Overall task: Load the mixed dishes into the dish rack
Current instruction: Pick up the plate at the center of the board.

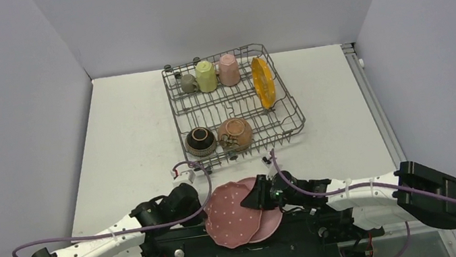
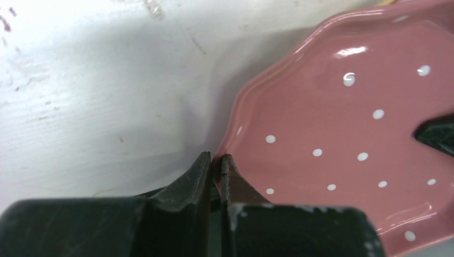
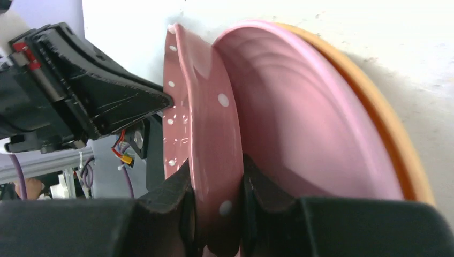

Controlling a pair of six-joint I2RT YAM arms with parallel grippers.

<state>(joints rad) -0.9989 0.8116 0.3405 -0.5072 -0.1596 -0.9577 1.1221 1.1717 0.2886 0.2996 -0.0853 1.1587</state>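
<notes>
On the white table, my right claw pinches the dotted pink plate by its rim (left claw clenched on the opposite edge), a thin grip that could slip on lifting.

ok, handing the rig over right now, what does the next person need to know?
Left gripper: shut on the dotted pink plate rim.
Right gripper: shut on that plate's opposite edge, tilting it up off the plain pink plate beneath, close to the arm bases.
Done: grey cup, yellow mug, pink mug, orange plate and two brown bowls sit in the dish rack.
To do: rack both pink plates.
</notes>
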